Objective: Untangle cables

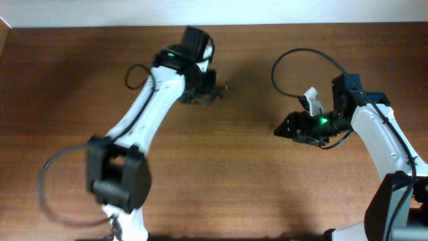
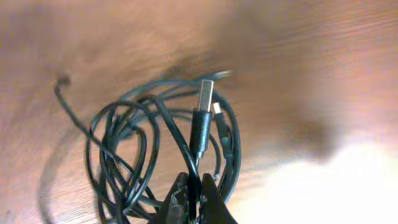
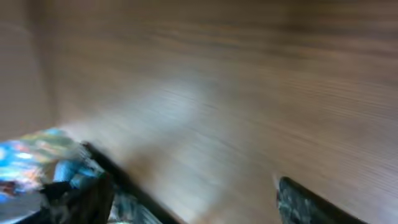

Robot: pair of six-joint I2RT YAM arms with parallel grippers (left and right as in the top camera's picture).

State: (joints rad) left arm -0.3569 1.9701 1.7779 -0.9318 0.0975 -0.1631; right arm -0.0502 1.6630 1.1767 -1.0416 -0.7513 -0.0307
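Observation:
The cables (image 2: pixel 155 149) are a tangle of thin black loops held up above the wooden table, with a silver-tipped USB plug (image 2: pixel 206 93) lying on top. My left gripper (image 2: pixel 193 196) is shut on one black strand of the tangle. In the overhead view it (image 1: pixel 202 92) is at the far middle of the table, and only a bit of the cables (image 1: pixel 217 89) shows beside it. My right gripper (image 1: pixel 279 129) is open and empty, low over bare wood to the right of centre and well apart from the cables. Its fingers (image 3: pixel 194 186) are spread wide in the blurred right wrist view.
A thicker black arm cable (image 1: pixel 294 63) loops over the table behind the right arm. A grey arm cable (image 1: pixel 50 184) curves out at the front left. The table's far edge (image 1: pixel 267 25) meets a white wall.

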